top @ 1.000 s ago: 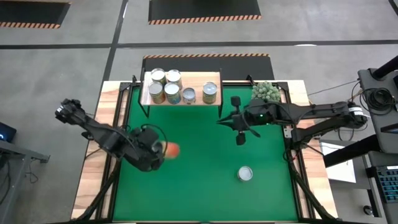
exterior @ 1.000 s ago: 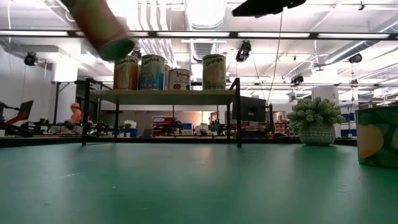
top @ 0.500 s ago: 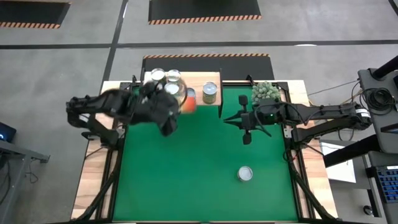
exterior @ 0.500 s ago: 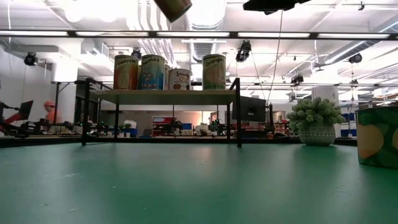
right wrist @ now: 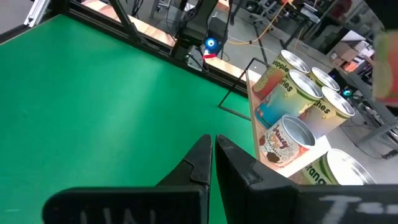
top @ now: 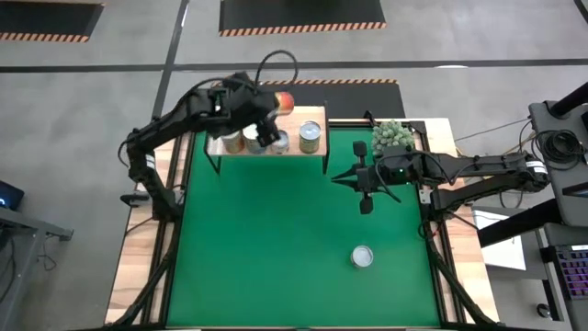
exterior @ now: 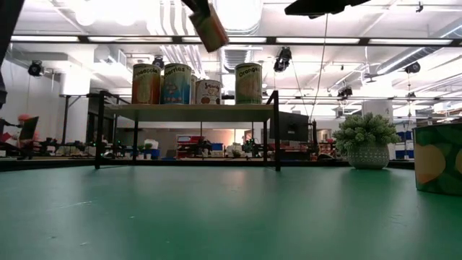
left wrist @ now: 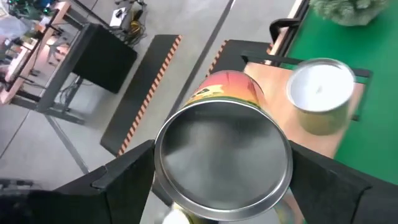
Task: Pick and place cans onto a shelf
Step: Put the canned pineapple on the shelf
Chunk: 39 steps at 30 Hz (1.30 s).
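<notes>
An orange-labelled can (top: pixel 283 101) is being held tilted in the left gripper (top: pixel 268 103) above the shelf (top: pixel 289 145), where six cans (top: pixel 310 136) are being kept; another can (top: pixel 362 257) is standing on the green mat (top: pixel 276 239). The right gripper (top: pixel 360 188) is being held over the mat, fingers pressed together
</notes>
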Each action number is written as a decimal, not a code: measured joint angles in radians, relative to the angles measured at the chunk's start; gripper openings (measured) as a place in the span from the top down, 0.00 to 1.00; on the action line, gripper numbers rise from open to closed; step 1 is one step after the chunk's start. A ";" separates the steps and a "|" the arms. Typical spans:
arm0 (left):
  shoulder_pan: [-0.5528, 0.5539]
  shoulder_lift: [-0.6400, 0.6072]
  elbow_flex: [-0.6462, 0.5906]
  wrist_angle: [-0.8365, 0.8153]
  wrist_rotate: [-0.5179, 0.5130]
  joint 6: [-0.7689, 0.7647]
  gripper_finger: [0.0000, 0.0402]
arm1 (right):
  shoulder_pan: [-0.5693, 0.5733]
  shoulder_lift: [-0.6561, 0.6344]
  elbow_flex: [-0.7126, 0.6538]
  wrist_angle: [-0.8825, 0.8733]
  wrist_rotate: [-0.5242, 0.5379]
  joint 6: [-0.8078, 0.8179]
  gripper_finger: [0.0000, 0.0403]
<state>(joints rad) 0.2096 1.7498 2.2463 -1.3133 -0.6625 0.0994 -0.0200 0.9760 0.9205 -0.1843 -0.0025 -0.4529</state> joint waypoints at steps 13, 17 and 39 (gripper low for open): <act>0.215 0.141 -0.001 0.126 0.234 0.128 0.24 | 0.000 0.000 -0.002 -0.022 0.000 0.024 0.98; 0.232 0.177 -0.003 0.125 0.269 0.129 0.24 | 0.000 0.000 -0.002 -0.024 0.001 0.027 0.98; 0.251 0.288 -0.003 0.128 0.289 0.173 0.22 | 0.000 0.000 -0.003 -0.027 0.003 0.034 0.98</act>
<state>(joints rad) 0.4603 2.0373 2.2433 -1.1851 -0.3737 0.2722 -0.0200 0.9760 0.9176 -0.2113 0.0005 -0.4187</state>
